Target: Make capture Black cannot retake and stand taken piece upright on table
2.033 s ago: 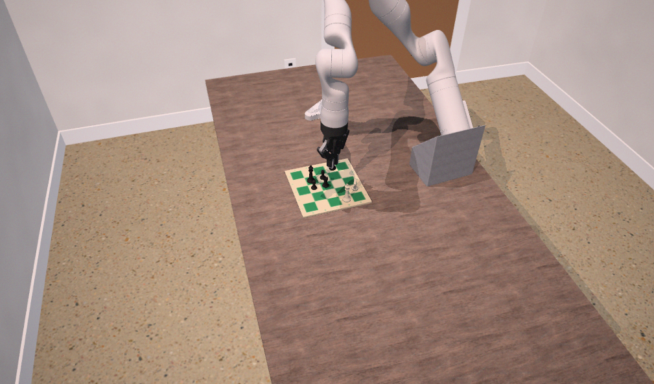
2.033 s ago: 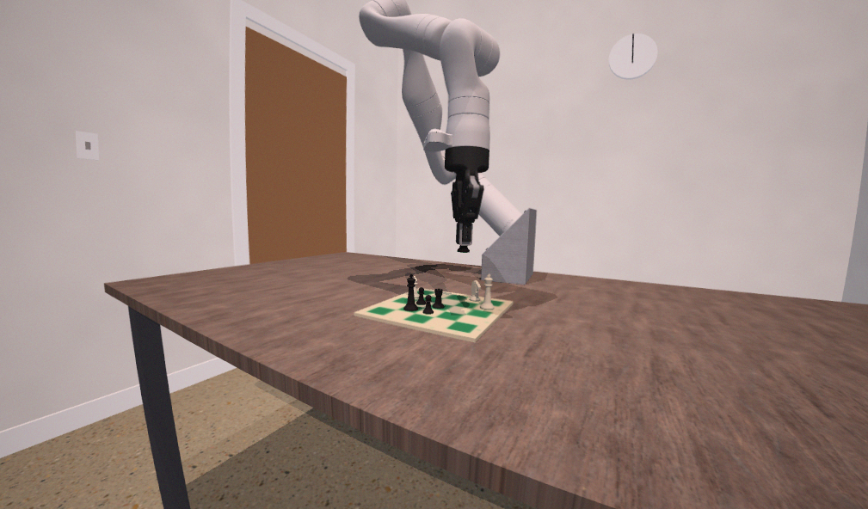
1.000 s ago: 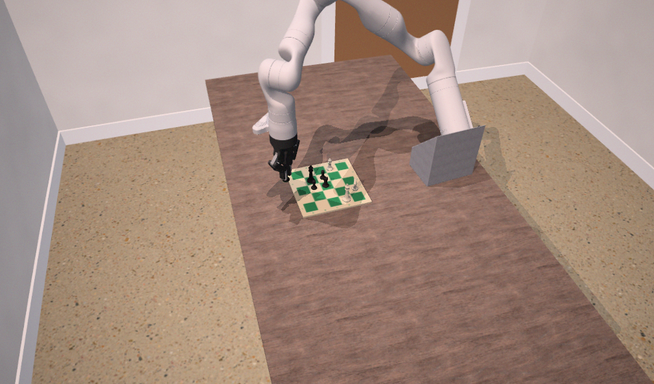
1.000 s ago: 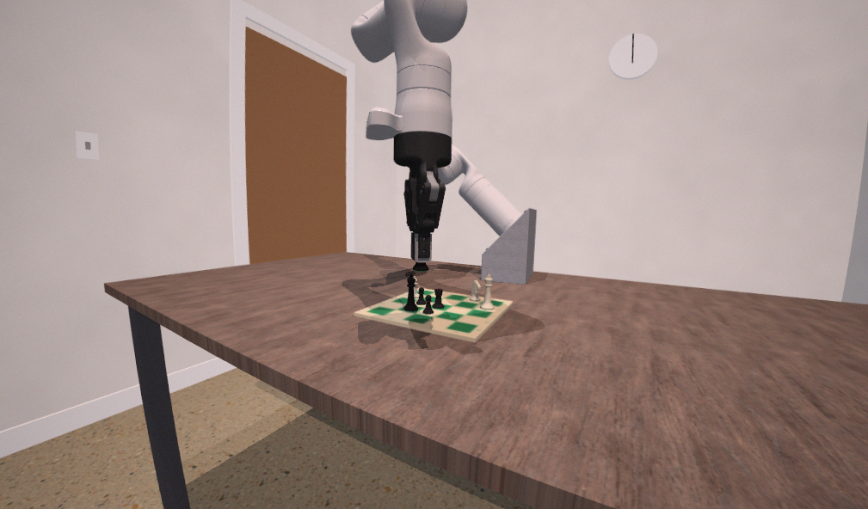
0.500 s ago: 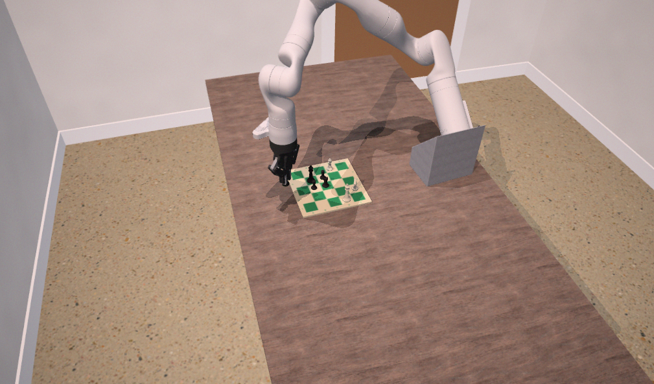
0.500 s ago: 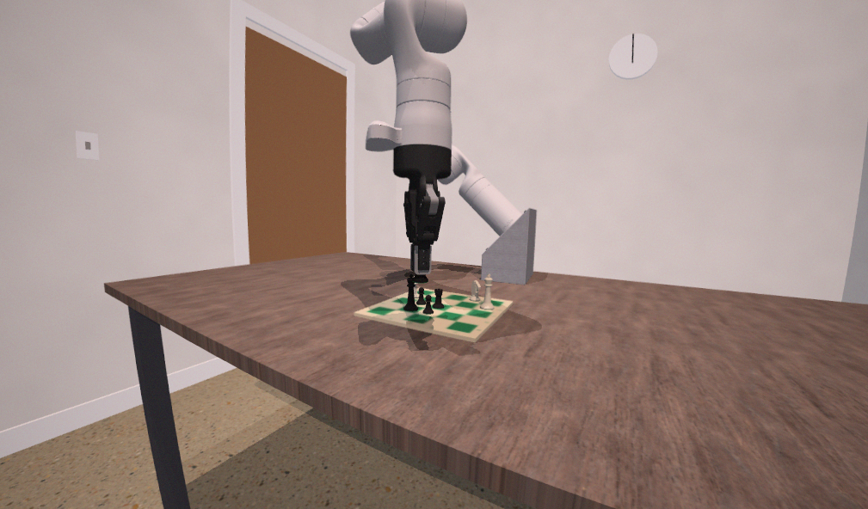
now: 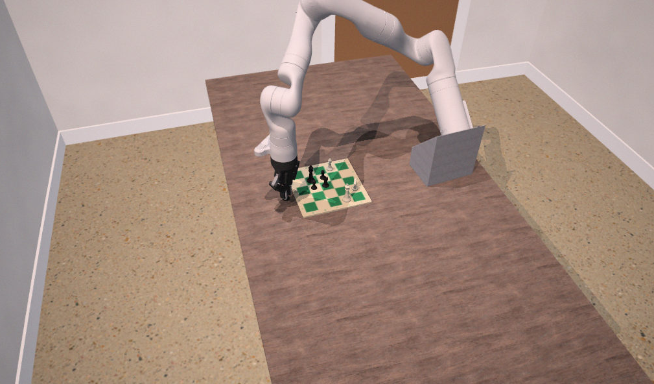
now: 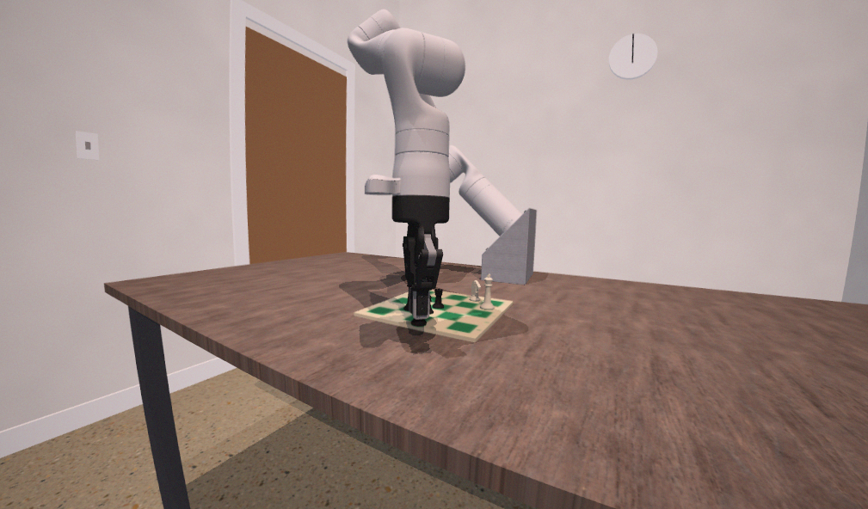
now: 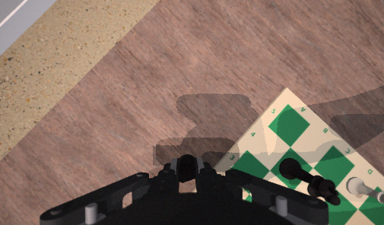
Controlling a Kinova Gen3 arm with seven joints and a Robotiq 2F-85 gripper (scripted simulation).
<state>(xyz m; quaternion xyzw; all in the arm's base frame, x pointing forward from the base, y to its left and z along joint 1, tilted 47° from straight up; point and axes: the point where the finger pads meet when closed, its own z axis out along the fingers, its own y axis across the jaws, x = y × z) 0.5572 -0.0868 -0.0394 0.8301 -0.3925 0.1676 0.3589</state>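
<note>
Tool [image 7: 284, 190] — gripping a piece [image 9: 188, 167] — hangs beside the board [image 7: 332, 187].

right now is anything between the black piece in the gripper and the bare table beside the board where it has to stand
Nothing visible does. The gripper is shut on the black piece, low over bare wood of the table, just off the board's rank-numbered edge. The nearest standing black piece is on the board, off to the side.
</note>
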